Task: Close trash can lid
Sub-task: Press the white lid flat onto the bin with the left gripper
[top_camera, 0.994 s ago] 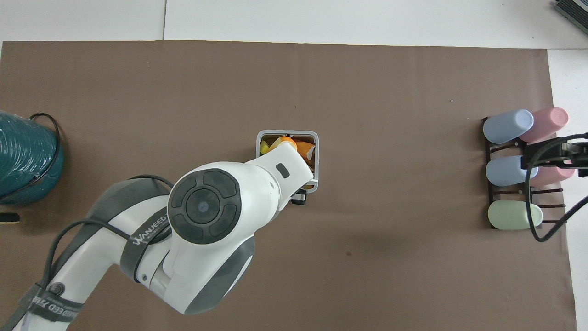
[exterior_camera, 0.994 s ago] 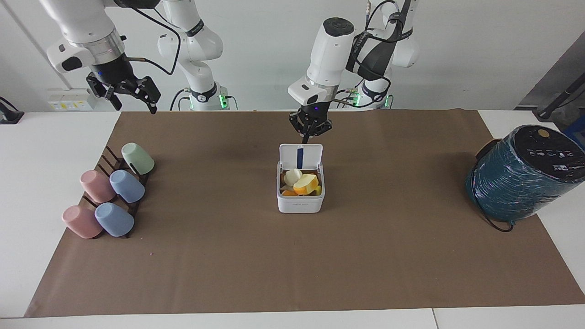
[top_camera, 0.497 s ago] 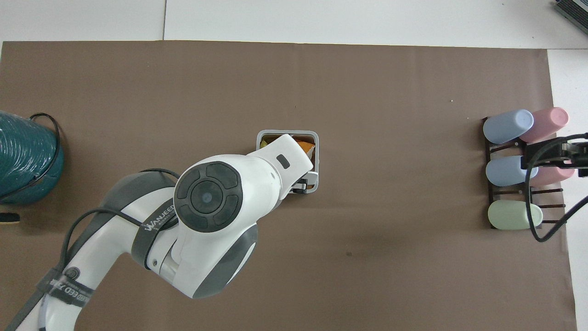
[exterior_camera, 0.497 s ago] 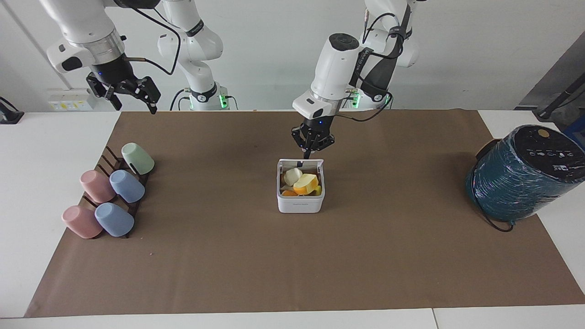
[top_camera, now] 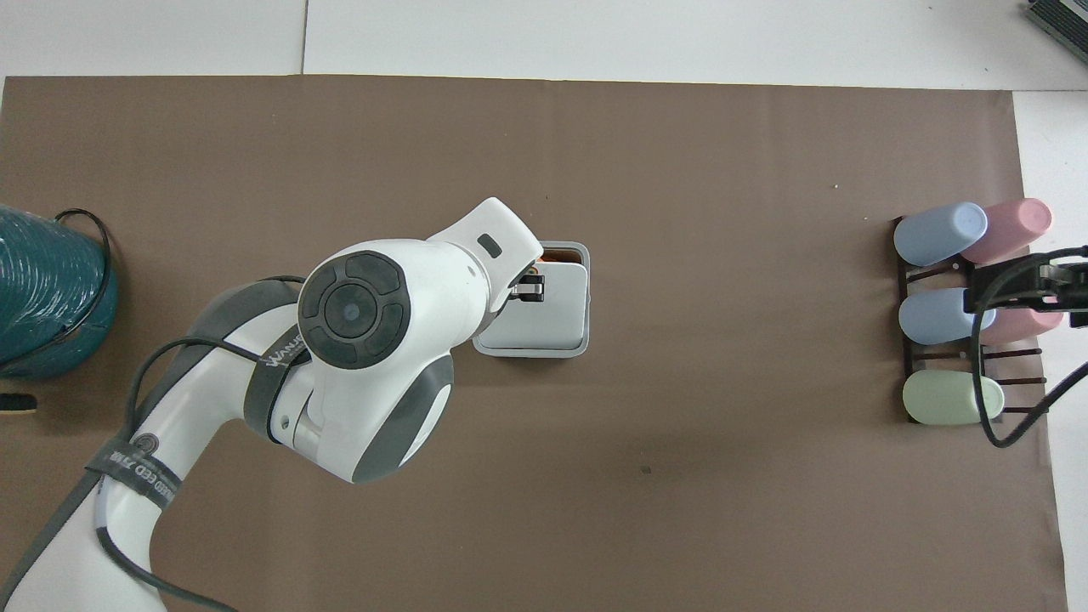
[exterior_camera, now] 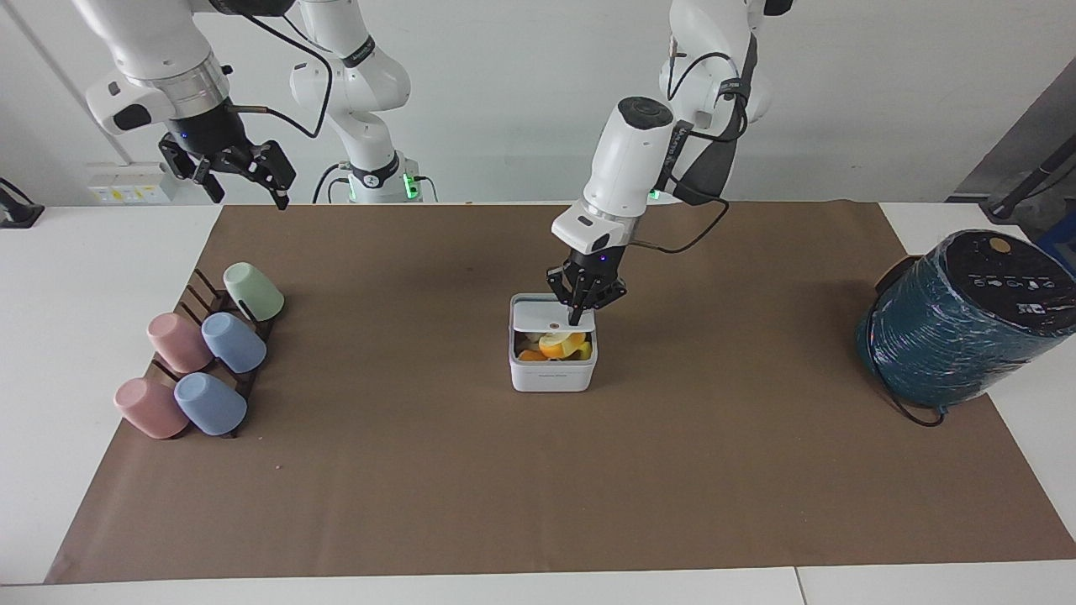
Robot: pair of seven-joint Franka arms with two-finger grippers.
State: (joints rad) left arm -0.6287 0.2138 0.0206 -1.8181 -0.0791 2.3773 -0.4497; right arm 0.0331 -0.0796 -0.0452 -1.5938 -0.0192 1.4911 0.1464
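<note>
From above, the left arm hides one side of the trash can and most of the left gripper. The can stands in the middle of the brown mat. Its lid slopes down over the opening, hinge edge toward the robots, and fruit scraps show under its free edge. The left gripper is clenched, its tips touching the lid's top. The right gripper waits over the mat's corner near the cup rack; it is open.

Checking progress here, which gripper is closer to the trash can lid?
Left. The left gripper presses on the lid; the right gripper waits above the cup rack.
</note>
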